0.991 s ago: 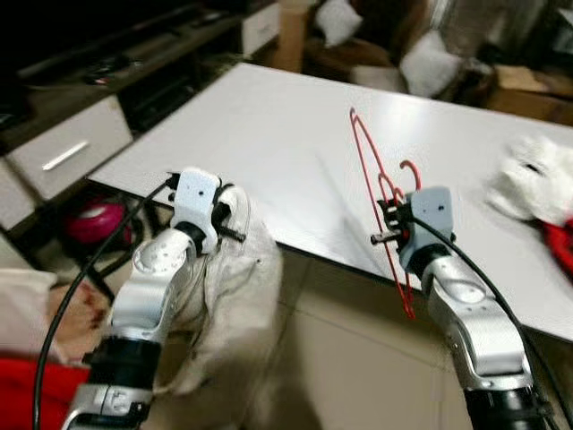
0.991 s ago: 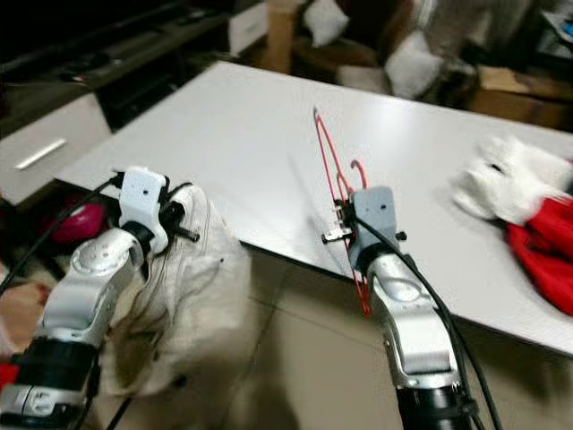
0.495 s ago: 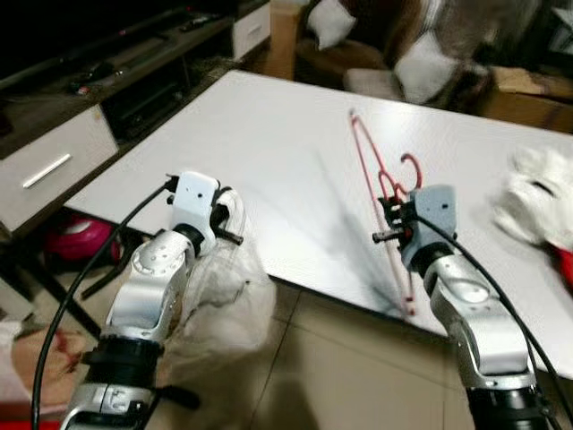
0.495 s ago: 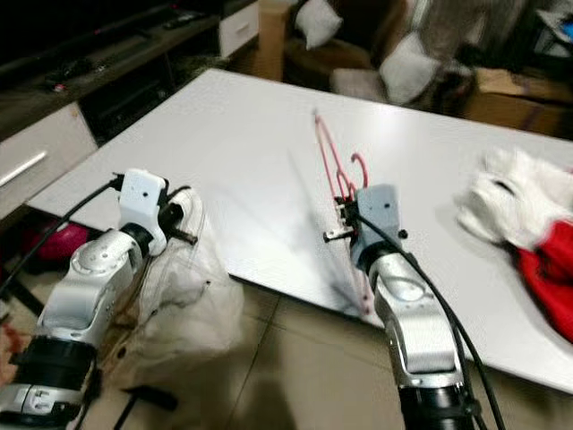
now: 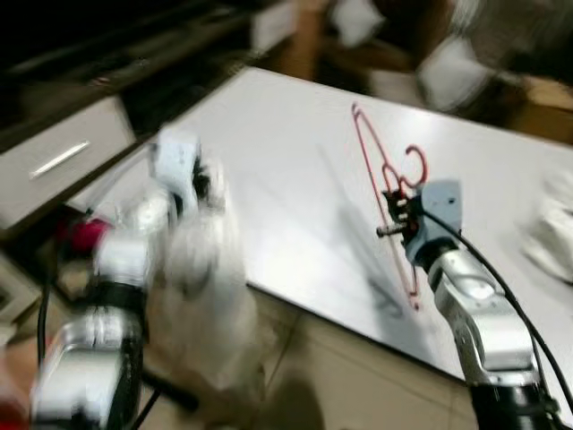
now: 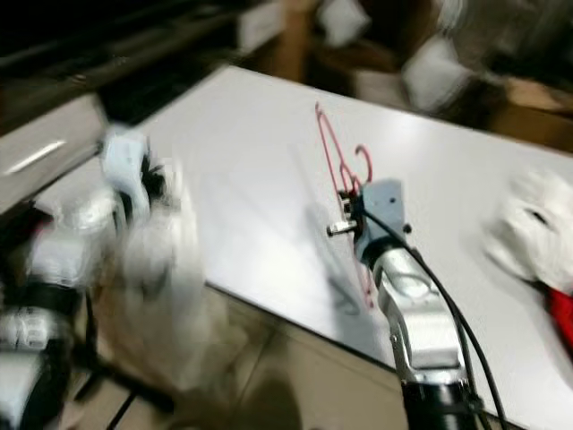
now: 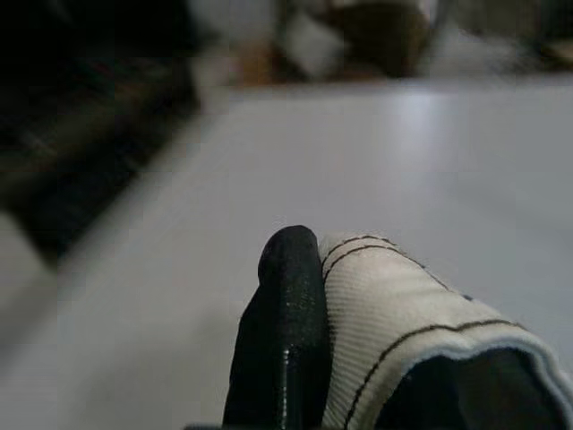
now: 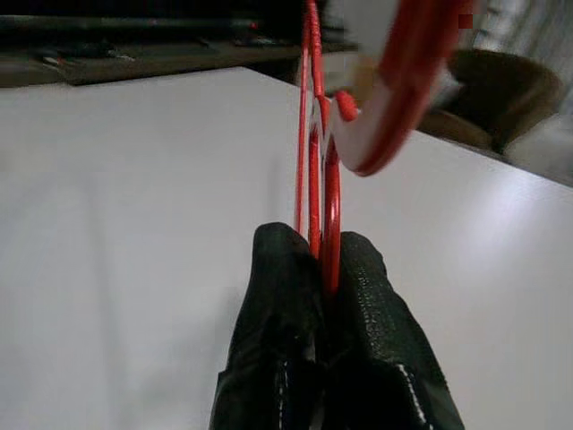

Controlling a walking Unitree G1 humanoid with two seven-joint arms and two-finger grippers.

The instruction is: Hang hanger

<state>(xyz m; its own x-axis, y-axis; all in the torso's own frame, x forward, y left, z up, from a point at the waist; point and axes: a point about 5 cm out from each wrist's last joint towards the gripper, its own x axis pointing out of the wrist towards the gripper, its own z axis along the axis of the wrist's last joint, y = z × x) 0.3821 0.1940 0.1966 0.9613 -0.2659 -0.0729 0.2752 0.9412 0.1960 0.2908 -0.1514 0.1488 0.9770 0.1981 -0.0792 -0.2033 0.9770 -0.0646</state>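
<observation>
Since half a second ago our left arm has swung hard: it and the white cloth garment [image 5: 201, 296] it carries are now smeared with blur at 9 o'clock, while our right arm has barely shifted. We judge we are repositioning the garment, so the hanging itself is not yet started.

Our right gripper [image 8: 327, 269] has its two black fingers pinched tight on the thin red wire hanger [image 5: 385, 193], one wire of its neck between them. The hanger stands nearly upright over the white counter [image 5: 286, 152], its hook at 1 o'clock from the gripper and its long side running toward 11 o'clock.

Our left gripper [image 7: 309, 322] holds the garment: in the left wrist view a white ribbed hem with dark stitching presses against one black finger [image 7: 282, 331], though we cannot see the other finger.

We count one hanger, one garment in hand, and one more pale bundle of cloth [image 6: 533, 237] on the counter at 3 o'clock, with a scrap of red fabric [image 6: 562, 313] just beside it.
</observation>
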